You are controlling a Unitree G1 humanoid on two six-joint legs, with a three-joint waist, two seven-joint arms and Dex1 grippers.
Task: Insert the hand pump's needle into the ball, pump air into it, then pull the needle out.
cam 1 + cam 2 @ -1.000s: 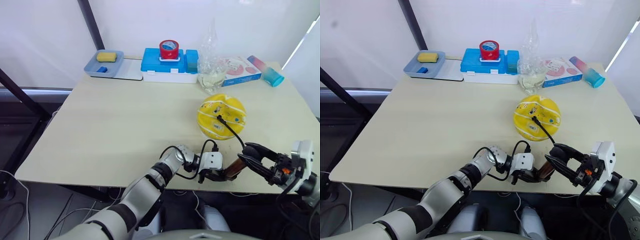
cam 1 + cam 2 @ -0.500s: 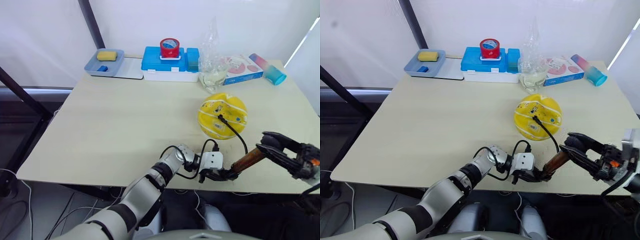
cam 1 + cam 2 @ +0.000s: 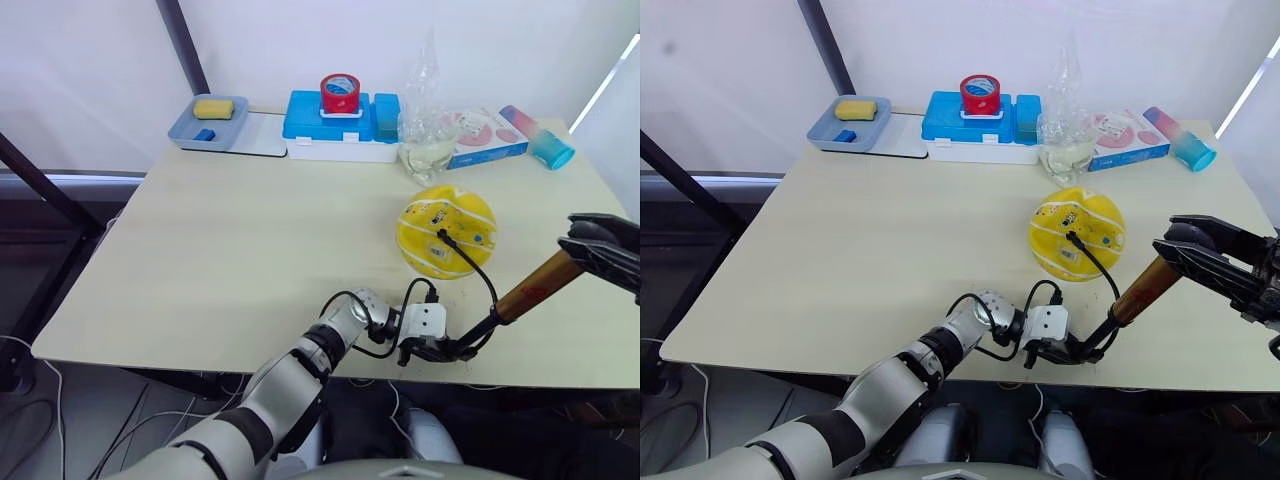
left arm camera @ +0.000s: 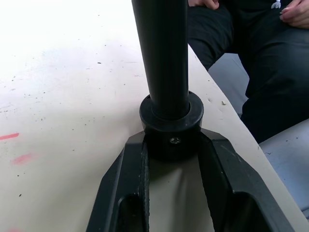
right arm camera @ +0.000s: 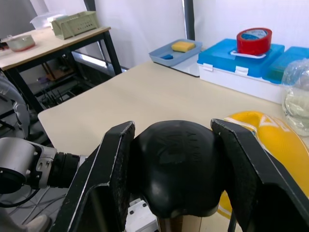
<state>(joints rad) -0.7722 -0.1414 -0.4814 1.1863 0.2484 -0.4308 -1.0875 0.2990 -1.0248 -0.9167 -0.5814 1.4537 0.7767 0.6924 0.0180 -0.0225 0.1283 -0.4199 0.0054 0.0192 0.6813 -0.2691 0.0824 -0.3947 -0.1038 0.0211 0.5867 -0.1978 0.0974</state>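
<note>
While clamped, left claw (image 3: 440, 350) on the hand pump (image 3: 528, 292) base, right claw (image 3: 1185, 245) on its handle, risked yanking the needle from the ball (image 3: 444, 234) beside them.

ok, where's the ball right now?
The ball sits on the table's right half, in front of the clear plastic bag, with the pump's black hose plugged into it.

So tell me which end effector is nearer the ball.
Left. The right end effector grips the hand pump handle high above the table; the left end effector clamps the pump's base at the table's near edge.
</note>
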